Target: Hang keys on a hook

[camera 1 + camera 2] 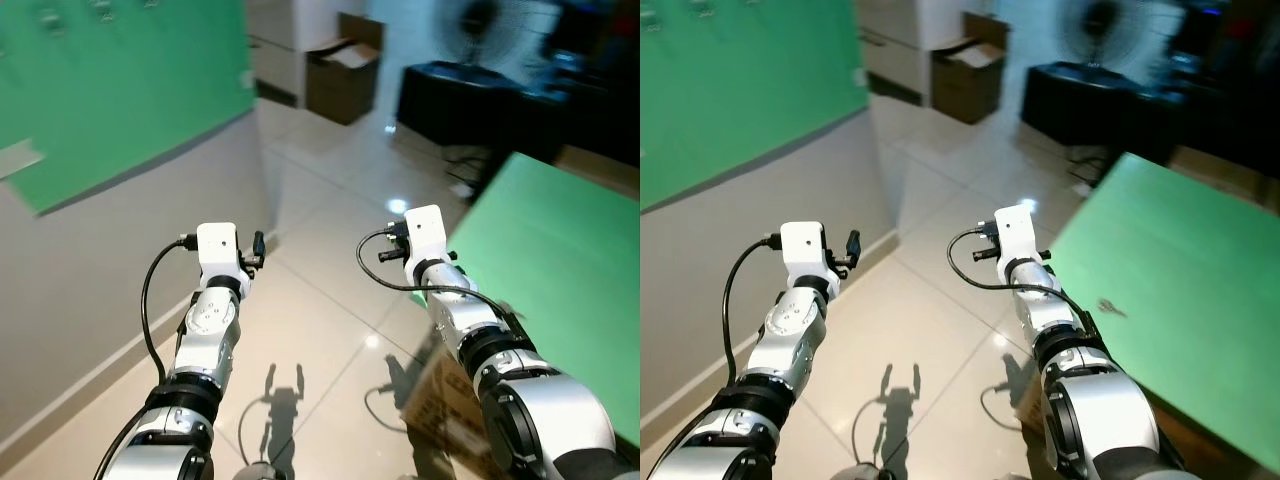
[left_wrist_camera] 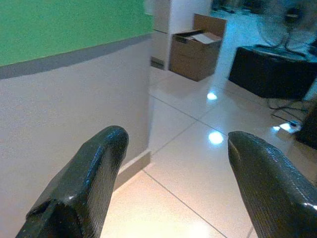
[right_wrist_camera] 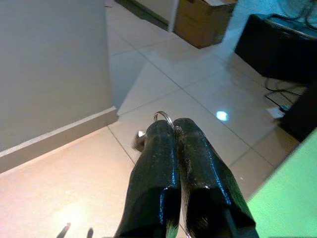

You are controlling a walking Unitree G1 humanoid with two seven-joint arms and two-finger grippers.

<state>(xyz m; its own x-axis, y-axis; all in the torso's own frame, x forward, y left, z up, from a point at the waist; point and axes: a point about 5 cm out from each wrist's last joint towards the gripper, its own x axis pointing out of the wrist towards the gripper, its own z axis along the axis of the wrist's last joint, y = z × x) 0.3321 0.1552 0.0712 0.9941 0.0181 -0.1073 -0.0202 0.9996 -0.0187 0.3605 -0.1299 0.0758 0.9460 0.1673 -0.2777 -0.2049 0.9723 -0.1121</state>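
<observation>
The keys (image 3: 157, 124) are pinched between the tips of the right gripper (image 3: 171, 130), whose two black fingers are pressed together; a silver key ring is seen arching above the fingertips, with a small metal piece showing beside one finger. The right arm is held out over the glossy tiled floor (image 1: 320, 300), just beside the edge of a green table (image 1: 1180, 270), on which a small dark object (image 1: 1110, 308) is seen lying. The left gripper (image 2: 173, 163) is held with its fingers spread wide and nothing between them, near a wall (image 1: 90, 290) whose upper part is covered by a green board (image 1: 120, 90). Farther back, an open cardboard box (image 1: 342, 80), a dark low cabinet (image 1: 450, 100) and a fan (image 1: 485, 30) are seen, somewhat blurred.
</observation>
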